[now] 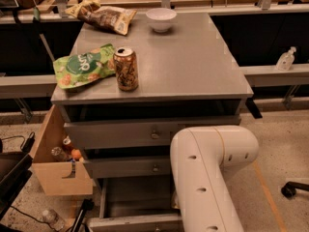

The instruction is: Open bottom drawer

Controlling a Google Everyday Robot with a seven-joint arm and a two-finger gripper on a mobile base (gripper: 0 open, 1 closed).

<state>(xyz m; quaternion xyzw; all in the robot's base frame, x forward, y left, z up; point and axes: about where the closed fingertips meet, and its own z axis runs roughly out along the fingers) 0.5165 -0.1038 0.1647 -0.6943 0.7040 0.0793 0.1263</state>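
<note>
Down at the bottom edge, the bottom drawer [130, 223] sits pulled well out, so you're approx. done w/ the task. Gripper's hidden below the arm [207, 178]; can't tell its state.

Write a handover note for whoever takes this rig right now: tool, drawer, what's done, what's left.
The tool is out of view, behind the white arm at the bottom drawer.
The bottom drawer is pulled well out, with its inside showing.
Done: the drawer looks open.
Left: check whether the tool is on the knob, then let go and back the arm away.
</note>
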